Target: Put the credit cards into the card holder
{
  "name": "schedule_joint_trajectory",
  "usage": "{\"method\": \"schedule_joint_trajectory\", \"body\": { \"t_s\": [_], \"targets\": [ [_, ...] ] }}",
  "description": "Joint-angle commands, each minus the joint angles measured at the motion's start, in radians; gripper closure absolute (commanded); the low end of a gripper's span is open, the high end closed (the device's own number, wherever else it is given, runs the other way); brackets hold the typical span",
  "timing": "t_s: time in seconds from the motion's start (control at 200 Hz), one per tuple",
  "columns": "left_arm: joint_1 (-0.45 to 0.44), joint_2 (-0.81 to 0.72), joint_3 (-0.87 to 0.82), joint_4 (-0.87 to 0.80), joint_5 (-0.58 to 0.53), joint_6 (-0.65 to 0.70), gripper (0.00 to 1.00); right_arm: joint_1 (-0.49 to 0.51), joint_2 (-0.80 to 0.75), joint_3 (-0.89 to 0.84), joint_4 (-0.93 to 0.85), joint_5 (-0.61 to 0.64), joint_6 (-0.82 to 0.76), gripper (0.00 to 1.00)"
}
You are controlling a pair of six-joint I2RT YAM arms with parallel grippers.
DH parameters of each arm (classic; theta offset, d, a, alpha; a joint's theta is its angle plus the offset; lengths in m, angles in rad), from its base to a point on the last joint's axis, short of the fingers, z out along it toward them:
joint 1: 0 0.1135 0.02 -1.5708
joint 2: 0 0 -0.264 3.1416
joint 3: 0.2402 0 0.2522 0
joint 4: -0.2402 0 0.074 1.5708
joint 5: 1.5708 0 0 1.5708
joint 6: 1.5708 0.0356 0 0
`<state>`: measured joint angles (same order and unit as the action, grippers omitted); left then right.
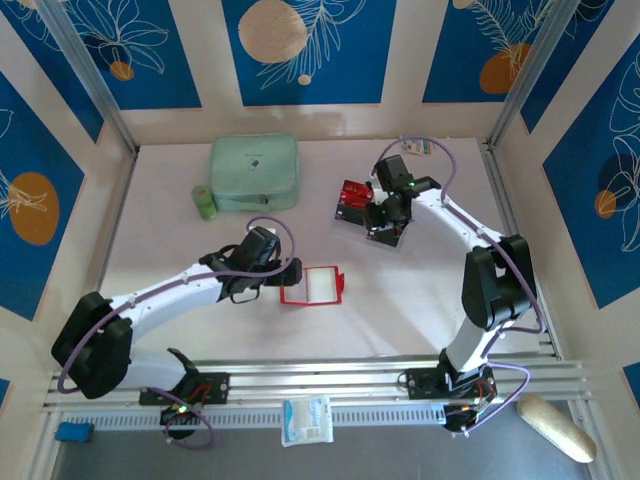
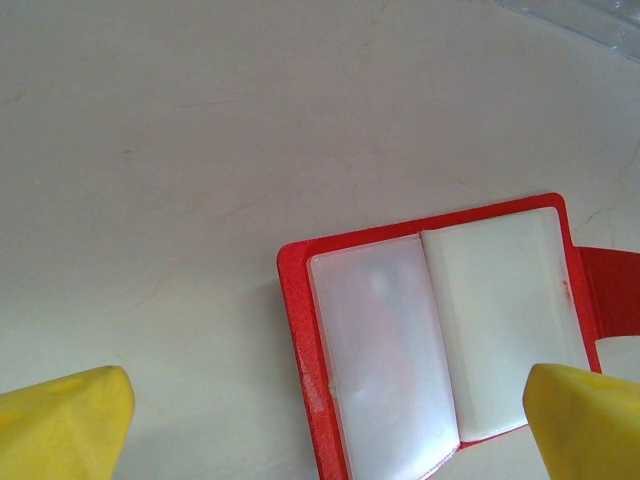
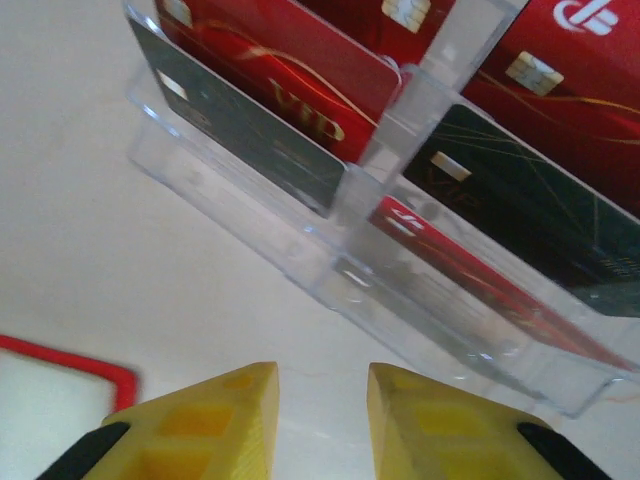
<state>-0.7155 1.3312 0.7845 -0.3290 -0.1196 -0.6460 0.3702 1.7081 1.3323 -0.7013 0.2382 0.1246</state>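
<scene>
Credit cards (image 3: 290,70), red ones and dark ones with gold VIP lettering, stand on edge in the slots of a clear plastic rack (image 3: 300,250) on the pale table (image 1: 400,290), right of centre and toward the far side. The right gripper (image 3: 322,420) hovers just short of the rack's near wall. Its yellow fingers (image 3: 215,420) are parted by a narrow gap with nothing between them. The card holder (image 1: 312,284) lies opened flat about mid-table, nearer the arms, a short way from the rack and not touching it. Its red cover frames two pale clear sleeves, and its snap tab (image 2: 612,295) sticks out from one side. The left gripper (image 2: 325,430) hangs over the holder with its jaws spread wide and grips nothing. One yellow fingertip (image 2: 60,420) is over bare table past the holder's edge, and the other is above the sleeve nearest the tab. A faint reddish smear shows through one sleeve, but I cannot tell whether a card sits inside. At the far left rest a mint-green zip case (image 1: 254,172) and, just beside it, a small green cylinder (image 1: 205,203).
</scene>
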Motion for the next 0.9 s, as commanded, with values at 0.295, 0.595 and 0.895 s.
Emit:
{"method": "schedule_joint_trajectory", "body": {
  "t_s": [0.295,0.595,0.895],
  "targets": [
    [0.005,0.01,0.015,0.007,0.02,0.004,0.0,0.037,0.102,0.048,-0.04,0.256,-0.177,0.72],
    [0.006,0.009,0.01,0.007,0.02,0.002,0.0,0.053,0.164,0.082,-0.02,0.319,-0.2,0.72],
    [0.006,0.006,0.005,0.011,0.02,-0.001,0.0,0.071,0.199,0.068,-0.016,0.309,-0.198,0.8]
  ]
}}
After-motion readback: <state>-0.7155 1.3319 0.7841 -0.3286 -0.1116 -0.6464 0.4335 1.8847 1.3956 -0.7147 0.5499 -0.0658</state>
